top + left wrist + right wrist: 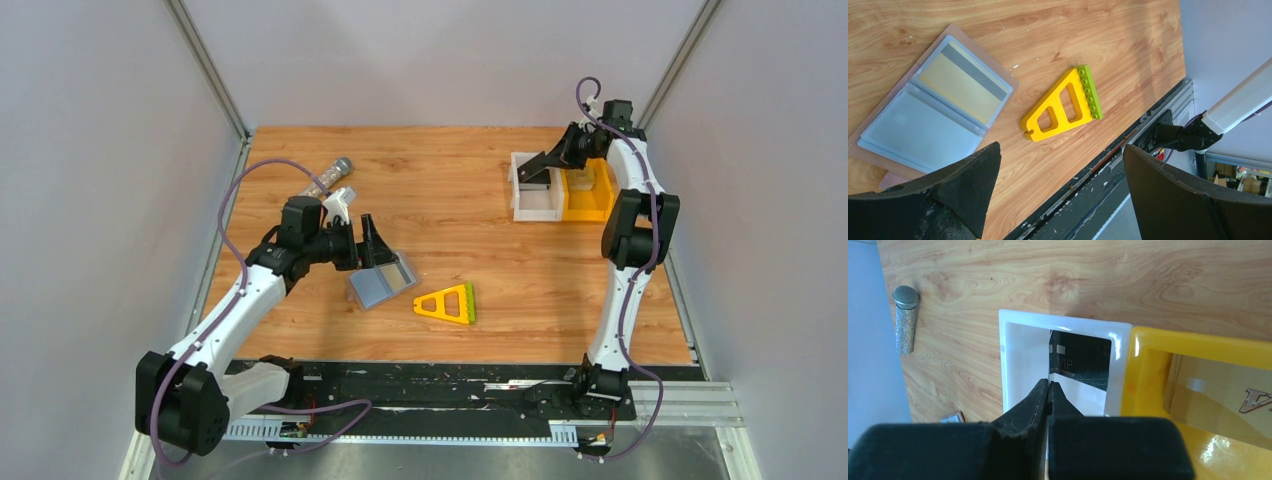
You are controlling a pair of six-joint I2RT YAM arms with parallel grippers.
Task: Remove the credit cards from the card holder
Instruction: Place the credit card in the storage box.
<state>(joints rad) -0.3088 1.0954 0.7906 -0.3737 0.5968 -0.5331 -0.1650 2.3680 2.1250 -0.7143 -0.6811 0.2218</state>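
The right pincer (1049, 385) hangs over the white bin (1063, 322) with its jaws pressed together. The tips sit at the corner of a dark card (1083, 357) that leans inside; from this angle I cannot tell whether they pinch its edge or only touch it. The yellow bin (1198, 342) next to it holds a tan card (1218, 390), so the bins seem to be where removed cards go.

The card holder (923, 125) lies spread open on the desk (1098, 40), slots upward so the cards can slide out. One gold card (960, 85) sits in the panel nearer the triangular frame (1063, 105). The left pincer (1060, 150) hovers just beside the holder, jaws wide and empty, probably lined up for that card.
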